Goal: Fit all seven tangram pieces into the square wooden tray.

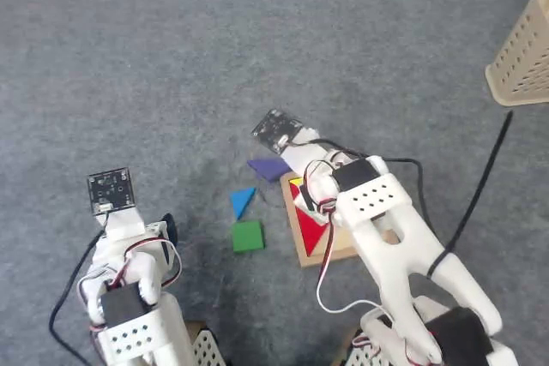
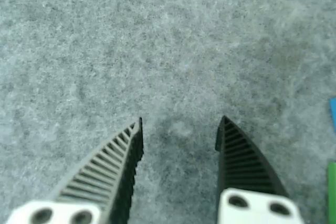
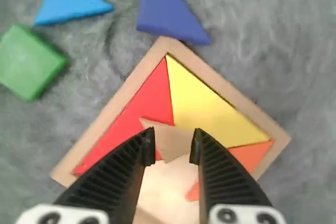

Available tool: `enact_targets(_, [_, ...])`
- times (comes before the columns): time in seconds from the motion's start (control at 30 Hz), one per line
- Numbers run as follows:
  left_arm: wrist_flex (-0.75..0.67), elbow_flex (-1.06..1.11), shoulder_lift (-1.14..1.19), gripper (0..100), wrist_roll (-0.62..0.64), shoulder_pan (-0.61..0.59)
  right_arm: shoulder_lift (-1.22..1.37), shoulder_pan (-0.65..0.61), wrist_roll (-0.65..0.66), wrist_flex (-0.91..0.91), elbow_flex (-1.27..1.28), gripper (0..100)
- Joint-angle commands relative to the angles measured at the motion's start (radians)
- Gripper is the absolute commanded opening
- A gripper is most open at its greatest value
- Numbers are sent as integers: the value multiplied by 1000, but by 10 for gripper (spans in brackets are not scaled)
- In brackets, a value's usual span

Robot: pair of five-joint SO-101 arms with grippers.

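- The square wooden tray [image 3: 114, 108] lies on the grey felt-like table cover [image 2: 157, 35], under the right arm.
- In the tray a red triangular piece [image 3: 142, 108] and a yellow triangular piece [image 3: 202, 103] lie edge to edge. An orange piece [image 3: 249, 156] sits against the yellow one, and bare wood shows beside them.
- The right gripper [image 3: 170, 142] hangs over that bare wood. Its fingers are only slightly apart and a small plain wood-coloured piece is between them.
- A dark blue triangular piece [image 3: 165, 11] lies on the cover just beside one corner of the tray. I cannot tell whether it touches.
- A light blue triangular piece [image 3: 68, 1] and a green square piece [image 3: 29, 61] lie farther out on the cover, near each other but apart.
- The left gripper [image 2: 178, 127] is low over bare cover, well apart from the tray. Its fingers are spread wide and it holds nothing.
- A cream slatted basket [image 1: 525, 49] stands at the far edge of the table, and a black cable [image 1: 480, 186] runs below it.
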Motion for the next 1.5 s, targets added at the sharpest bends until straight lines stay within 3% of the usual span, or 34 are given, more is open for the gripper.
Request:
enact_targets(0.0, [3, -13, -20, 216, -6, -5, -36, 15, 77, -53, -8, 115])
enact_targets(0.17, [3, -13, -20, 216, -6, -5, 122, 59, 74, -137, -14, 110])
enact_targets(0.3, [3, -13, -20, 216, -6, -5, 234, 119, 72, -153, -64, 35])
enact_targets(0.73, [3, -13, -20, 216, -6, -5, 228, 156, 14, -87, -87, 24])
enact_targets(1.0, [3, -13, -20, 216, -6, -5, -54, 242, -106, 27, -25, 25])
enact_targets(1.17, [3, -13, -20, 216, -6, -5, -223, 312, -68, 62, 132, 28])
enact_targets(1.47, [3, -13, -20, 216, -6, -5, -252, 329, -6, 22, 327, 28])
